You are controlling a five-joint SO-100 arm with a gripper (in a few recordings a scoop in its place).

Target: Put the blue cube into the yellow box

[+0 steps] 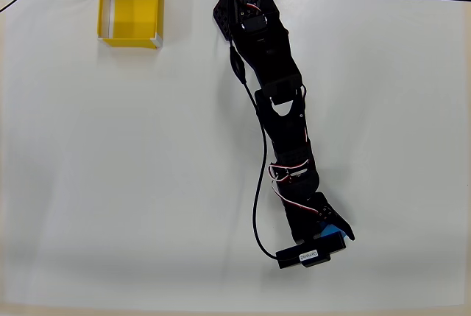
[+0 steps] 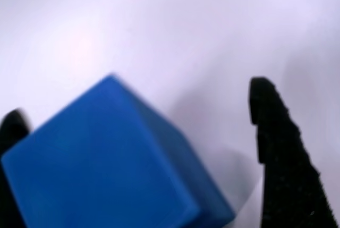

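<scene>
In the wrist view the blue cube (image 2: 111,159) sits close up on the white table, corner-on, between my gripper's (image 2: 137,100) black fingers. The left fingertip (image 2: 13,124) is right beside the cube's left edge. The right finger (image 2: 281,159) stands apart from it with bare table between, so the gripper is open around the cube. From overhead, a small blue sliver of the cube (image 1: 332,227) peeks out under the gripper (image 1: 335,230) at the lower right of the table. The yellow box (image 1: 107,14) stands open-topped at the far upper left, well away from the arm.
The black arm (image 1: 283,121) stretches from its base at the top centre down to the lower right, with a black cable (image 1: 257,205) looping beside it. The white table (image 1: 132,183) ends at a dark edge along the top.
</scene>
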